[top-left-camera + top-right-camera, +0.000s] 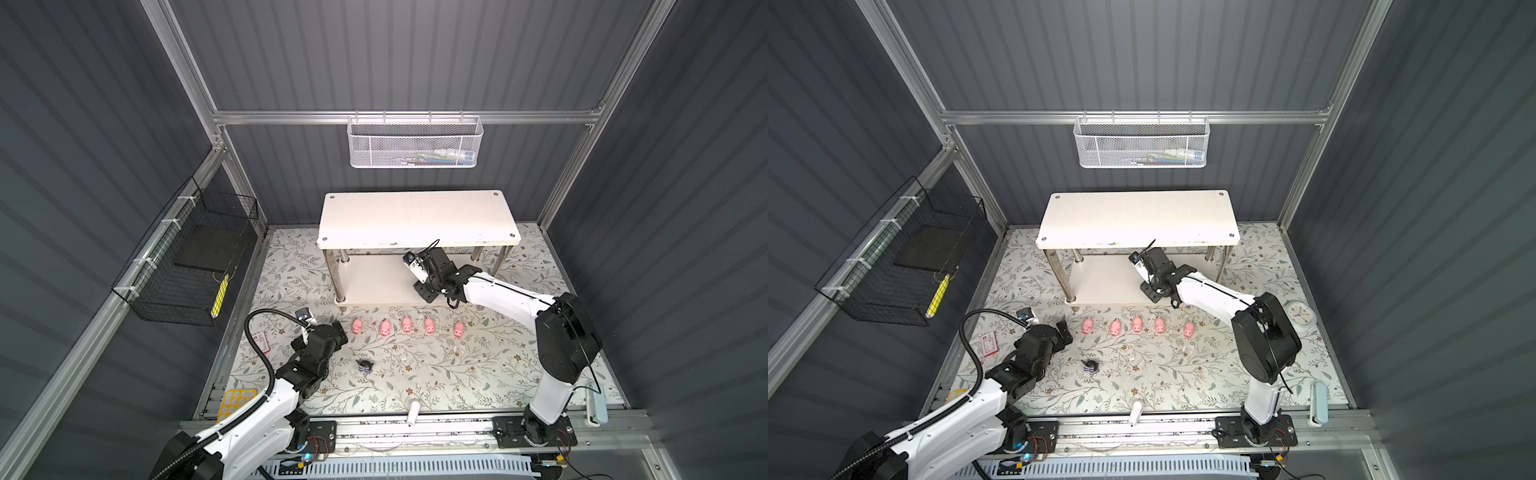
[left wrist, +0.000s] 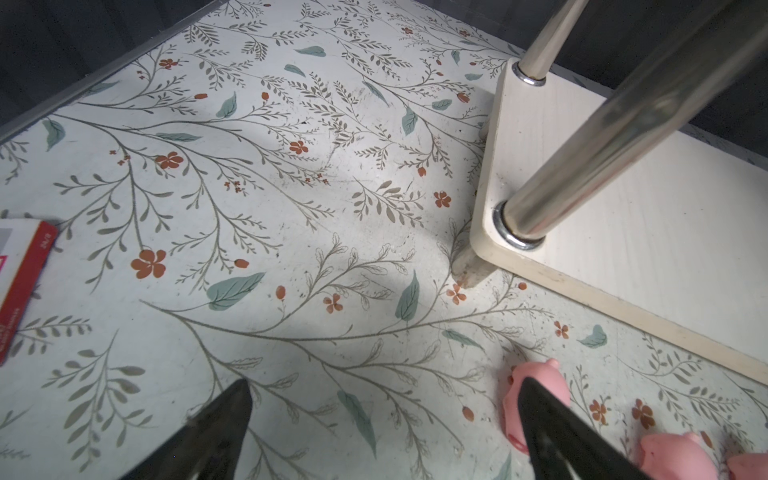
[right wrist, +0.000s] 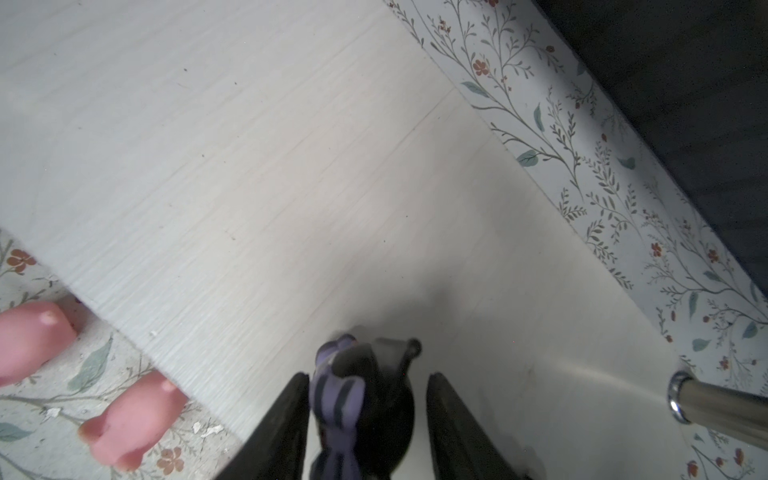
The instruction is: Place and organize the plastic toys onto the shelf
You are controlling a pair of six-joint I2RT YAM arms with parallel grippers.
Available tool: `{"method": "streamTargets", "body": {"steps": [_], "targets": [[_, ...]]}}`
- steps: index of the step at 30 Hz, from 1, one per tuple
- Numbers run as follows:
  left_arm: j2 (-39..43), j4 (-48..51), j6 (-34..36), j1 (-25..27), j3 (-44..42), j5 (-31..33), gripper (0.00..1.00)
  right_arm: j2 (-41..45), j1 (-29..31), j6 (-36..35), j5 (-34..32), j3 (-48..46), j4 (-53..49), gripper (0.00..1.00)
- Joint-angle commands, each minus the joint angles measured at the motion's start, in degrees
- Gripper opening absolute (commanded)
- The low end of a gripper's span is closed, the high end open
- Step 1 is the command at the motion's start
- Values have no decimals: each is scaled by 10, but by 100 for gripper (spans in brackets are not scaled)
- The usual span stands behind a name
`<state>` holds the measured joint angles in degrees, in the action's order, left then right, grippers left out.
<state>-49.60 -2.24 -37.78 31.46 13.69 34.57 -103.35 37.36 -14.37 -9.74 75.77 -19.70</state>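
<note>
A: Right pincer (image 3: 368, 376)?
B: Parted around a purple figurine (image 3: 336, 399) on the shelf (image 3: 291, 208), lower board; gap beside one jaw.
A: Left pincer (image 2: 384, 381)?
B: Wide, at nine o'clock of five pigs (image 1: 407, 325) rowed at the shelf's six o'clock.

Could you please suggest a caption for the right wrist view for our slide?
Right gripper straddles a purple-and-black figurine on the shelf's lower board, two pink pigs waiting on the mat.

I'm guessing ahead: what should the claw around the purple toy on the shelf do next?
Probably back the right claw straight out. Its jaws stand apart, a gap shows beside the purple toy, and it seems to rest on the shelf's lower board.
</note>
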Motion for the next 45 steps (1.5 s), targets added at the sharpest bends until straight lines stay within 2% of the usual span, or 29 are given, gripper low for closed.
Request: {"method": "streamTargets", "body": {"steps": [1, 17, 30, 34, 37, 45], "targets": [[2, 4, -5, 1, -3, 10, 100, 6, -5, 3, -5, -2, 6, 50], [2, 6, -6, 0, -3, 14, 100, 83, -5, 36, 31, -55, 36, 59], [17, 26, -3, 1, 9, 2, 100, 200, -4, 87, 103, -167, 117, 62], [25, 34, 6, 1, 19, -17, 100, 256, -1, 110, 115, -213, 149, 62], [24, 38, 24, 1, 31, -55, 100, 300, 2, 129, 118, -243, 163, 62], [58, 131, 28, 1, 73, -156, 100, 375, 4, 161, 103, -298, 160, 63]]}}
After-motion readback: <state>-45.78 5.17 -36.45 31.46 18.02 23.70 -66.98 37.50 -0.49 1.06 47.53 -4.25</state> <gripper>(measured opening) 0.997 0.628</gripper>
